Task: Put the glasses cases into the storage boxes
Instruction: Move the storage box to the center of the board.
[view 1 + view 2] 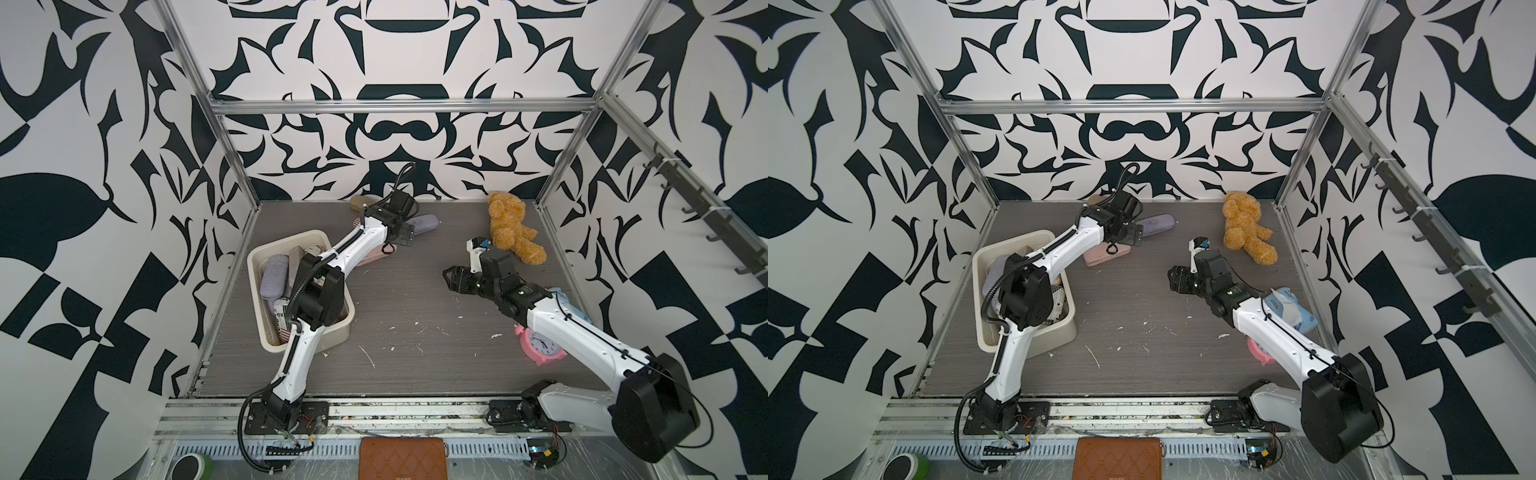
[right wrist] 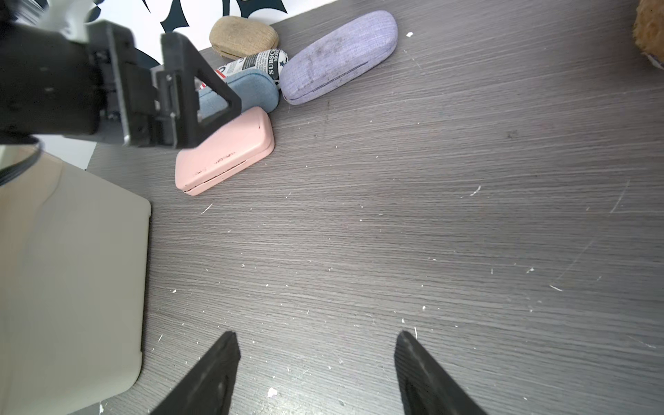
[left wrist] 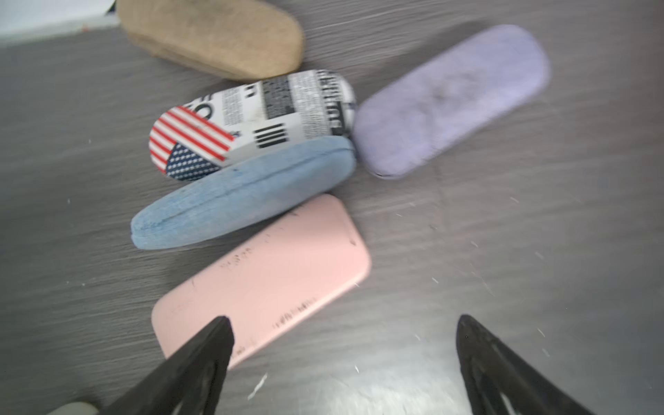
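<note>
Left gripper hung with its jaws spread wide and nothing between them, over the near end of the pink case, which lay flat on the grey table near the back wall. Just beyond it the blue case rested on its edge, leaning against the newspaper and flag print case. The lilac case lay slantwise with one end touching those two, and the tan case sat nearest the wall, just beside the print case. Right gripper was likewise parted and held nothing, over bare table in the middle, well apart from the cluster. The cream storage tub stood toward the left side, near the pink case but not touching it, with several cases already inside, a lilac-grey one and a print one among them. The left arm reached across the tub's opening in both top views and hid much of what it held. On the right side a tan teddy bear lay near the back wall, and a pink alarm clock and a blue-white packet sat partly under the right arm. A brown quilted wallet and a roll of green tape lay off the table at the front edge
</note>
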You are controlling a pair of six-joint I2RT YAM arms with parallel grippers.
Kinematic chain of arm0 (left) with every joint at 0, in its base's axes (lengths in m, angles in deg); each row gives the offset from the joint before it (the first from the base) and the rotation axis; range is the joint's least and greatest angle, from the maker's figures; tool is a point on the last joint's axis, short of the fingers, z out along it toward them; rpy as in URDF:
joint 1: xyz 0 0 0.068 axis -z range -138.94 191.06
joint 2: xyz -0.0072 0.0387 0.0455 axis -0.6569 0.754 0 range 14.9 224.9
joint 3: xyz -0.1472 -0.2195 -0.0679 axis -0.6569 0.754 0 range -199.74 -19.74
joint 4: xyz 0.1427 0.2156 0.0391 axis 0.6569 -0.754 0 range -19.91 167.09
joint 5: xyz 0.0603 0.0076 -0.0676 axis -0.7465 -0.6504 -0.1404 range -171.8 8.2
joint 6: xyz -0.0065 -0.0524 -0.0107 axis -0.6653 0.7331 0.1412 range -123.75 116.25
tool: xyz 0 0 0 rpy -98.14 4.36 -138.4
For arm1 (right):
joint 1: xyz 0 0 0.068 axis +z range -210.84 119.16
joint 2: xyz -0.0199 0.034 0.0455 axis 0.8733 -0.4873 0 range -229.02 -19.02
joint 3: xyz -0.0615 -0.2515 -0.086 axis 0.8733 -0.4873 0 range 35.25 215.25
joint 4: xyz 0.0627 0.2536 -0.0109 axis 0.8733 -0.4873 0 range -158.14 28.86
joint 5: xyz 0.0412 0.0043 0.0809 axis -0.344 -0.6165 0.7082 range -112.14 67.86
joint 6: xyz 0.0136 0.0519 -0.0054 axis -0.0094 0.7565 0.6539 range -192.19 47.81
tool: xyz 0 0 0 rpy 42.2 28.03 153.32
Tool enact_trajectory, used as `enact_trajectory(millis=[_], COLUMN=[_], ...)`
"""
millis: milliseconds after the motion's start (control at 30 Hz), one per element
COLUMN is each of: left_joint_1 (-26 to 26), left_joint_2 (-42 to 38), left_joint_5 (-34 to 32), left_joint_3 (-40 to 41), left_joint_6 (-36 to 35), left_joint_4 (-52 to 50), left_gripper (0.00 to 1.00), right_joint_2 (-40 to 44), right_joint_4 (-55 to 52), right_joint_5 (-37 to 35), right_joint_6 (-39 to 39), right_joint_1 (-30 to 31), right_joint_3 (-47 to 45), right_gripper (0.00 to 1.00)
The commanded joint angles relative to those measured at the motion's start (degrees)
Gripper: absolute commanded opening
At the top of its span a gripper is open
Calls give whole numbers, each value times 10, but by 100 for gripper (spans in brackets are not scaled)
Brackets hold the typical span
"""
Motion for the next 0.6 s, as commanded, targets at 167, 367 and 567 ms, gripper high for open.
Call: enact_trajectory(millis=[167, 367, 567], left_joint_1=[-31, -60, -59], left_joint_2=[-10, 14, 33], left_joint_5=[24, 62, 77], left_joint_3=[87, 88, 83], left_joint_6=[46, 32, -12], left_joint_4=[80, 93, 97], left_gripper=[99, 100, 100], right_joint_2=[11, 28, 27], right_joint_4=[47, 61, 65], right_joint_5=[-7, -18, -9], right_joint_6=[6, 10, 16], right_joint_1=[-2, -2, -2], right_joint_3=[-26, -46, -50], right_gripper=[72, 72, 72])
